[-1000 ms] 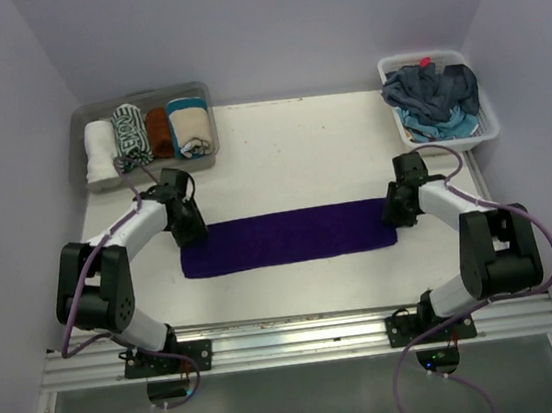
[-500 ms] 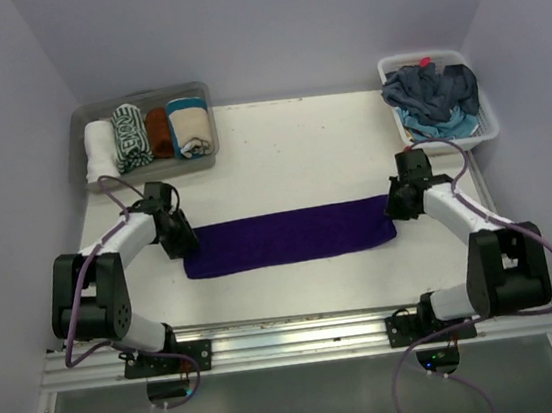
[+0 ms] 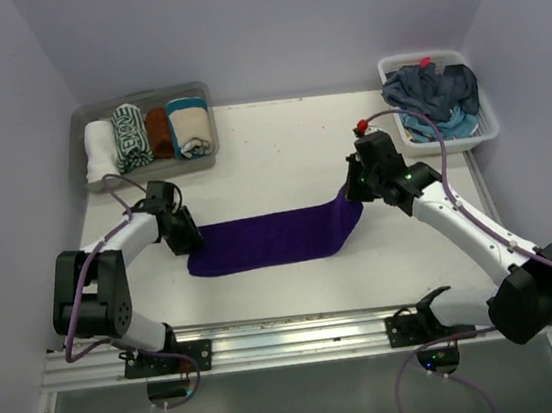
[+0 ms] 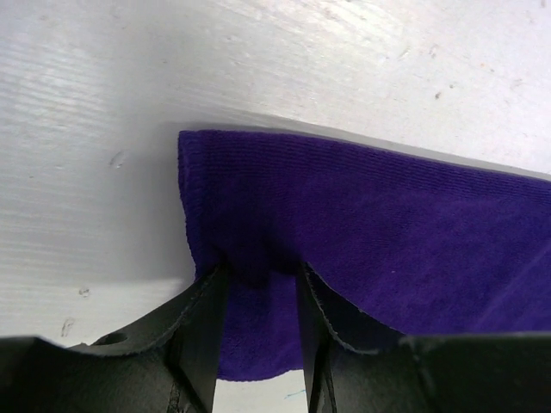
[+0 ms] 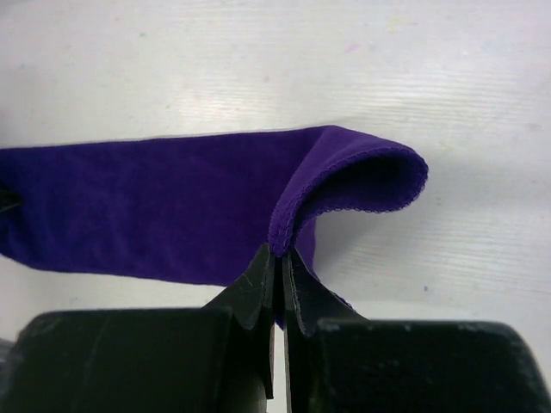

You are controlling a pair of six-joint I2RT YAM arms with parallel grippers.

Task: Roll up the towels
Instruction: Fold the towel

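A deep purple towel (image 3: 275, 239) lies as a long strip across the middle of the table. My left gripper (image 3: 187, 239) is on its left end. In the left wrist view the gripper (image 4: 263, 275) is partly open, with its fingers (image 4: 207, 318) apart and set down on the towel (image 4: 387, 232), which is slightly bunched between them. My right gripper (image 3: 353, 192) is shut on the towel's right end and holds it lifted and curled over toward the left. In the right wrist view the gripper (image 5: 280, 254) pinches the hem of the towel (image 5: 172, 206).
A grey plastic tub (image 3: 197, 93) at the back left holds several rolled towels (image 3: 146, 132). A white lattice basket (image 3: 488, 125) at the back right holds a heap of loose towels (image 3: 433, 91). The purple walls stand close on both sides.
My right gripper has lifted the towel's right end and carried it left and back, which shortens the strip. The left gripper stays at the left end, and the towel's left end has shifted slightly right.
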